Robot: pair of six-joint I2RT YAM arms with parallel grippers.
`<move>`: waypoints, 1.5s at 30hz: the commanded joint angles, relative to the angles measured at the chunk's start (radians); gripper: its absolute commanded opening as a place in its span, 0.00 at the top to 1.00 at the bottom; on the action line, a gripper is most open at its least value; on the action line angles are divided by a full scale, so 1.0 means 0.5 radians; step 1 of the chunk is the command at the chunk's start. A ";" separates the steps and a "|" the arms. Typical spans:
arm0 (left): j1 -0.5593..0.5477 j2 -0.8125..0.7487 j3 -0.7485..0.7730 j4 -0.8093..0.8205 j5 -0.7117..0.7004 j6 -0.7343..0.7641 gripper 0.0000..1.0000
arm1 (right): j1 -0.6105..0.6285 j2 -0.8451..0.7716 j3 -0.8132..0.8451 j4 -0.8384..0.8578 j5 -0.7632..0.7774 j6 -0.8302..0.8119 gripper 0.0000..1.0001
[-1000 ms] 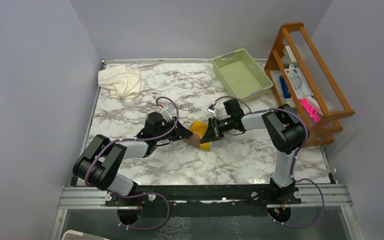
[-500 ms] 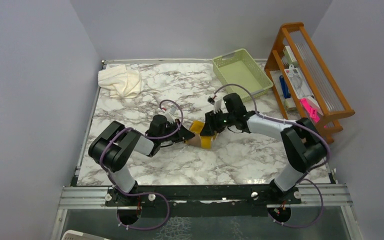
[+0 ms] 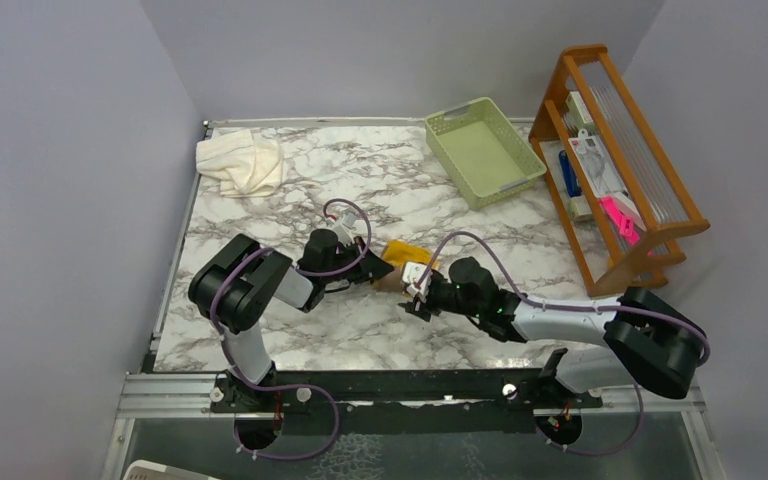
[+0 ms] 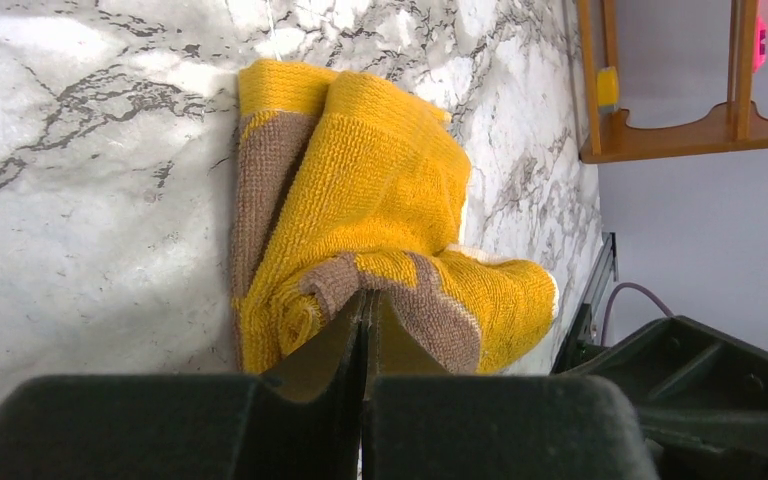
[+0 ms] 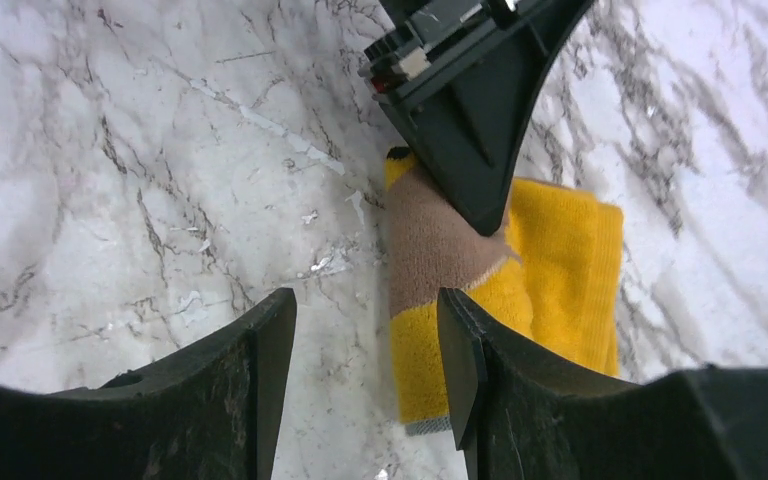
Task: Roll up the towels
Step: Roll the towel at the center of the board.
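A mustard-yellow towel (image 3: 406,256) with a tan-brown band lies loosely rolled mid-table, also in the left wrist view (image 4: 380,170) and the right wrist view (image 5: 560,260). My left gripper (image 3: 372,272) (image 4: 365,300) is shut, its tips pushed into the brown band; I cannot tell whether cloth is pinched. My right gripper (image 3: 413,300) (image 5: 365,310) stands open just at the towel's near side, with marble and a towel corner beyond the gap. The left gripper (image 5: 485,205) rests on the brown band there. A cream-white towel (image 3: 242,163) lies crumpled at the back left.
A pale green basket (image 3: 483,150) stands at the back right of the marble table (image 3: 360,340). A wooden rack (image 3: 615,160) with small items lines the right edge. Grey walls close in on the left, back and right.
My right gripper has opened, let go of the towel and swung from its far right side round to its near side. The left gripper stayed at the towel.
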 commanded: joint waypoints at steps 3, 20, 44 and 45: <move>-0.019 0.104 -0.005 -0.161 -0.072 0.063 1.00 | 0.130 0.169 0.097 0.020 0.343 -0.534 0.47; -0.016 0.088 0.006 -0.198 -0.040 0.065 1.00 | 0.232 0.513 0.296 -0.114 1.156 -0.490 0.82; 0.154 -0.538 0.329 -0.914 -0.144 0.234 1.00 | -0.008 0.056 0.318 -0.617 -0.214 0.038 0.99; 0.155 -0.553 0.339 -0.915 -0.143 0.240 1.00 | -0.022 0.070 0.337 -0.646 -0.276 0.084 0.99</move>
